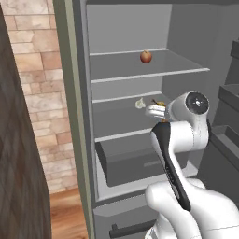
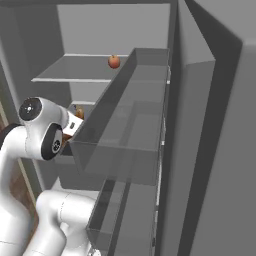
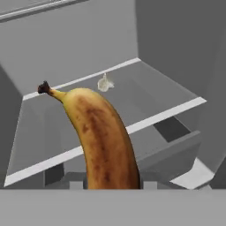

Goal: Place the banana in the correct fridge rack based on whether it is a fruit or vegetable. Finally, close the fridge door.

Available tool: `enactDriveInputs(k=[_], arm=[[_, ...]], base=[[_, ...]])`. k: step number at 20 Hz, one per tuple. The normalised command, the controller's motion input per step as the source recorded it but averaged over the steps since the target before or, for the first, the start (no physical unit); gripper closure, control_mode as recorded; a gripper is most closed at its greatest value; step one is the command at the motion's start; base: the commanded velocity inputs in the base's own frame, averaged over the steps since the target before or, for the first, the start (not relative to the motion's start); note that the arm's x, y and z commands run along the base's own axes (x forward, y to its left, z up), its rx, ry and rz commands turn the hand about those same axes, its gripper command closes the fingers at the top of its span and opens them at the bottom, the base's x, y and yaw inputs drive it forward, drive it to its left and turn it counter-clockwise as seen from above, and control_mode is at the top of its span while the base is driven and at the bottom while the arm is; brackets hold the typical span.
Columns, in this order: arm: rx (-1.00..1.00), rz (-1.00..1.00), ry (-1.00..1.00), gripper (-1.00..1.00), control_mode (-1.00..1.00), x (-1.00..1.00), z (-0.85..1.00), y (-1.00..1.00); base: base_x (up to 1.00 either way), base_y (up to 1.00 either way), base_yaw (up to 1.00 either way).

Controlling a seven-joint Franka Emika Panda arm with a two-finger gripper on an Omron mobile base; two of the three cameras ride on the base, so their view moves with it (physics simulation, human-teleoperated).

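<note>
My gripper [image 1: 155, 108] is shut on the banana [image 3: 99, 137], a brown-spotted yellow fruit with a dark stem tip that rises from the bottom of the hand view. The hand holds the banana [image 1: 159, 103] inside the open fridge, just above the front of the lower shelf [image 1: 121, 122]. The fridge rack [image 1: 149, 70], the top shelf, lies higher up and carries a red apple [image 1: 146, 57]. From the right base view the gripper [image 2: 75, 121] and banana [image 2: 79, 113] sit below the rack [image 2: 75, 72]. The fridge door [image 2: 200, 125] stands open on the right, its grey bins facing in.
A pale bulb [image 3: 104, 83] lies on the lower shelf [image 3: 66, 128] behind the banana. A grey box drawer [image 1: 140, 161] sits under that shelf. The door bins [image 2: 130, 115] reach close to the hand's right. A brick wall [image 1: 37, 93] and a dark panel [image 1: 18, 163] stand left.
</note>
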Motion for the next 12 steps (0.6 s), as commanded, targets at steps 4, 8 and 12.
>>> enactDriveInputs(k=[4,8,12], arm=[[0.00,0.00,-0.23,1.00,-1.00,0.00,0.48,-0.11],[0.00,0.03,-0.16,1.00,-1.00,-0.02,0.83,-0.01],[0.00,0.02,-0.05,1.00,-1.00,0.00,0.79,0.00]], base=[[0.00,0.00,0.00],[0.00,0.00,0.00],[0.00,0.00,0.00]])
